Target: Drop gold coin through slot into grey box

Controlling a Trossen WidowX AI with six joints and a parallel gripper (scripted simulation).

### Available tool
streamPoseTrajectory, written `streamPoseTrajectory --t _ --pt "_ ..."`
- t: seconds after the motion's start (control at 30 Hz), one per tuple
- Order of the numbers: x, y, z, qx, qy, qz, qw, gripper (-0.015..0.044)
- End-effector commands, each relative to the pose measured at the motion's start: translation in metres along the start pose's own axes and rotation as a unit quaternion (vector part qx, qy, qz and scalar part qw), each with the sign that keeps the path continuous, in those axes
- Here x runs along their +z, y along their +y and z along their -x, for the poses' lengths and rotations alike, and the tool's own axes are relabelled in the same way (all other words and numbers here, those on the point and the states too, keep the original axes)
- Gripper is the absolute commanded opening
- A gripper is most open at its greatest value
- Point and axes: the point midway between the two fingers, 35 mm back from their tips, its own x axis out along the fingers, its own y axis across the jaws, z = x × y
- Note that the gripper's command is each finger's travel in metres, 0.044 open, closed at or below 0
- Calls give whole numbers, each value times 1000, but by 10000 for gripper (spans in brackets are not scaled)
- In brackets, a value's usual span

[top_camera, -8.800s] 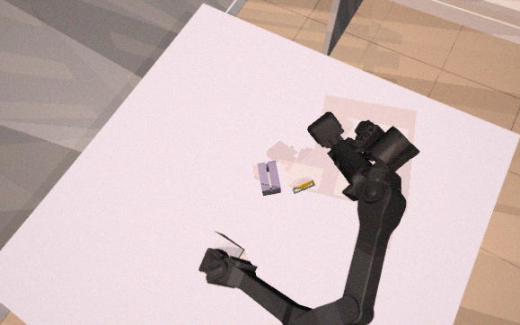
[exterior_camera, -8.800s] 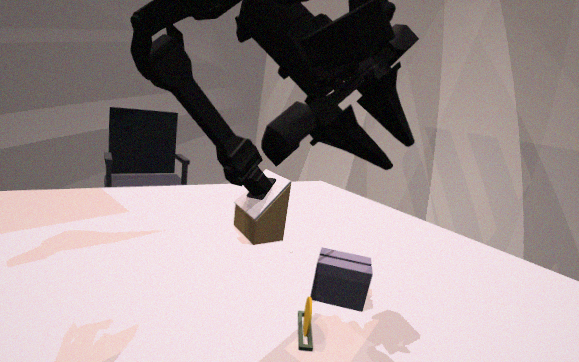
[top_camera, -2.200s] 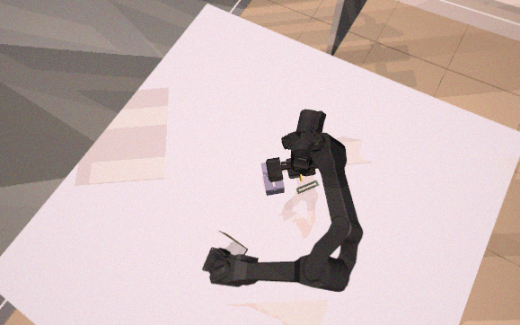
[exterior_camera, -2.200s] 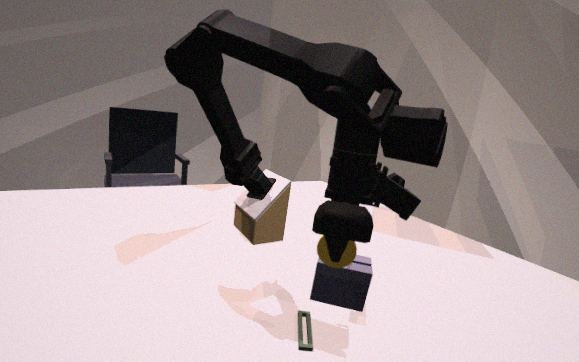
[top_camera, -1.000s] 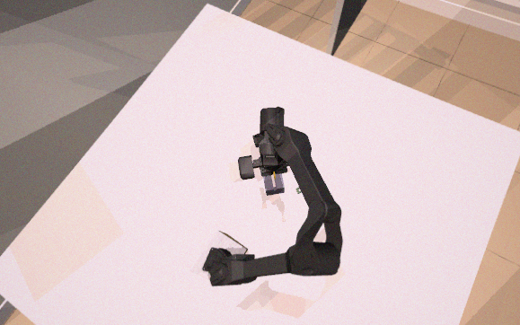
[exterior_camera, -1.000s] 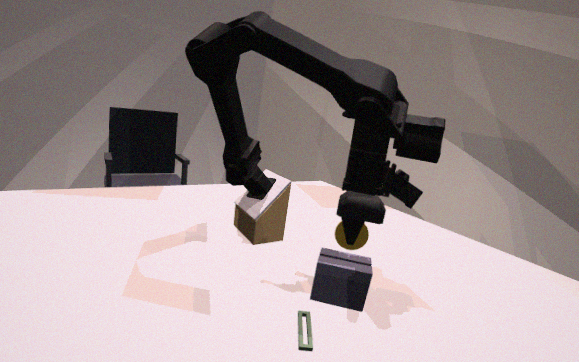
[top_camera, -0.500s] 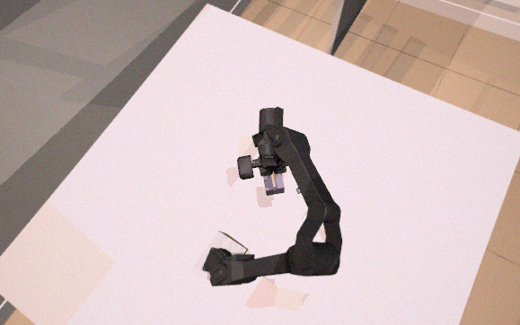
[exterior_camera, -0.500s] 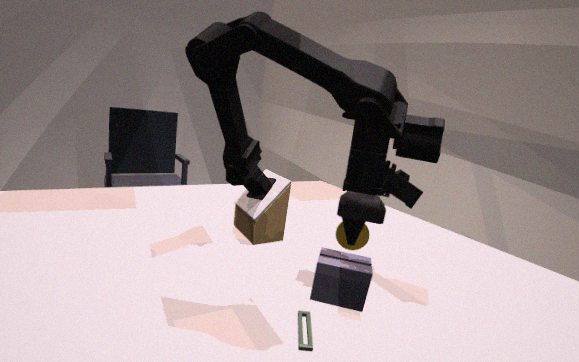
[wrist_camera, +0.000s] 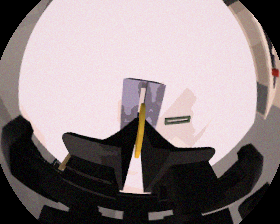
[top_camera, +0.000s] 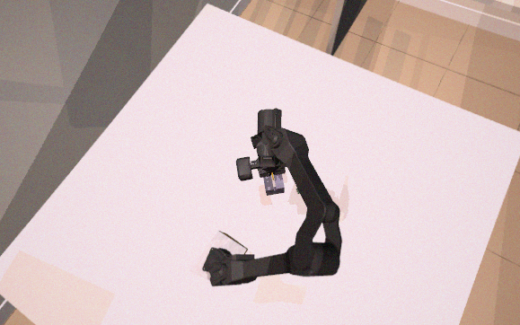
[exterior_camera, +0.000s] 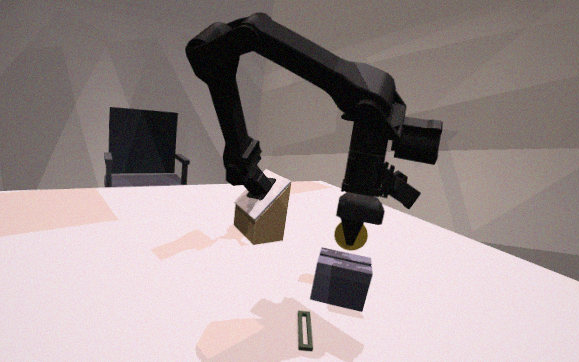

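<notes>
Now, top view: arm (top_camera: 312,197) bends over table (top_camera: 151,180), gripper (top_camera: 273,179) w/ a sliver of coin (top_camera: 271,174) above box (top_camera: 274,185). Exterior: jaws pinch coin (exterior_camera: 359,237) upright, hanging just above box (exterior_camera: 342,280), not touching; holder (exterior_camera: 305,330) lies near box, in front. Wrist: coin (wrist_camera: 140,132) edge-on betw. fingers, lined up w/ box (wrist_camera: 141,100); holder (wrist_camera: 177,120) beside it.

The gripper (wrist_camera: 139,156) is clamped on the coin (wrist_camera: 140,131), seen edge-on as a thin gold line pointing up the middle. Beyond its tip lies the grey box (wrist_camera: 143,100), the slot (wrist_camera: 144,92) roughly in line with the coin. The green holder (wrist_camera: 177,120) lies just right of the box on the table (wrist_camera: 124,36).
</notes>
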Motion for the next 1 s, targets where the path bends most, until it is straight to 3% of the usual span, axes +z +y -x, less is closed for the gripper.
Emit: streamPoseTrajectory --t 0.0,0.97 --pt "-1 0 1 1 0 -2 1000 0" --pt "-1 0 -5 0 1 2 1000 0"
